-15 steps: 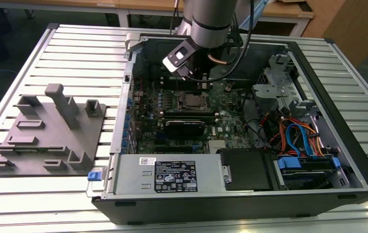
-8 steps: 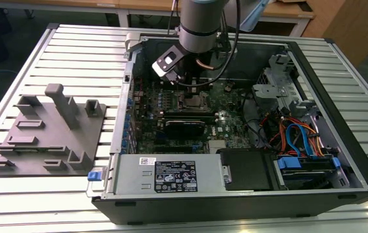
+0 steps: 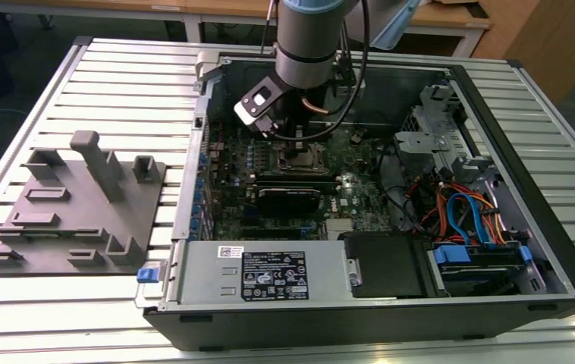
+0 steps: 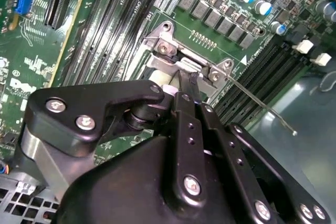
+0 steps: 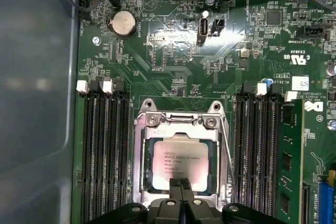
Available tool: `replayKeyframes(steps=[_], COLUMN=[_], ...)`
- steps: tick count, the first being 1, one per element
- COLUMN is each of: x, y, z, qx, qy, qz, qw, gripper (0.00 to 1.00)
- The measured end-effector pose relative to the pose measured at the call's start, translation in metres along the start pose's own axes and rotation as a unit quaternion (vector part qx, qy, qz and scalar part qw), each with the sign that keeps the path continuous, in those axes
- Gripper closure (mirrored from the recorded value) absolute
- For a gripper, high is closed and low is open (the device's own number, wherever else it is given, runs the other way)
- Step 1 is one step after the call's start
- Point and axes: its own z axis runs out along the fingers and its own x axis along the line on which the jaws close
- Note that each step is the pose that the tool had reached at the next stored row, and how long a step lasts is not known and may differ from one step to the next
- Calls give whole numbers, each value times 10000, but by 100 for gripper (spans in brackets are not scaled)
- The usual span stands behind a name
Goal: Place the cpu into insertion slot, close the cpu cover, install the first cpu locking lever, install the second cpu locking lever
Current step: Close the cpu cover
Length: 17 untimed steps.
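Two black fingers pinched tight together with nothing between them, that's your gripper (image 5: 181,183) in the first wrist view, with just a hairline seam where they meet. Directly under the tips sits the cpu (image 5: 181,156), silver top facing up, already down in the insertion slot (image 3: 298,158). The cpu cover (image 5: 178,121) lies flat over it, so you see the chip through the square window and the frame wraps all the way around. Your tips hang over the edge of the chip nearest the hand; whether they actually touch metal I can't tell. In the second wrist view the closed tips point at the cover's edge, and just beside them one thin wire locking lever (image 4: 262,106) sticks out at an angle, away from the hand. Black memory slots (image 5: 105,150) run along both sides of the fingers on the green motherboard (image 5: 173,51). In the exterior view you're reaching down deep inside the open computer case (image 3: 369,322).
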Motion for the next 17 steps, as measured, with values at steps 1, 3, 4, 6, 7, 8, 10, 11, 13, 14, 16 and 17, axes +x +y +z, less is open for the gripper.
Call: replayKeyframes(steps=[1,3,4,6,7,8,10,11,13,14,16,17], x=[-1,-2,-2,-3,-2,-2,-1,0,2,2,2,2], y=[-2,-5,-6,-10,-10,-10,-10,-10,-11,-11,4,25], z=[10,29,37,38,39,36,15,2,-27,-28,-29,-29], qx=[0,0,0,1,0,0,0,0,0,-1,-1,0], qy=[2,2,3,8,13,14,16,16,16,17,17,16], qz=[0,0,0,1,0,0,1,0,0,0,1,1], qw=[10000,10000,10000,10000,10000,10000,10000,10000,10000,10000,10000,10000], gripper=[89,89,89,89,89,89,89,89,89,89,89,89])
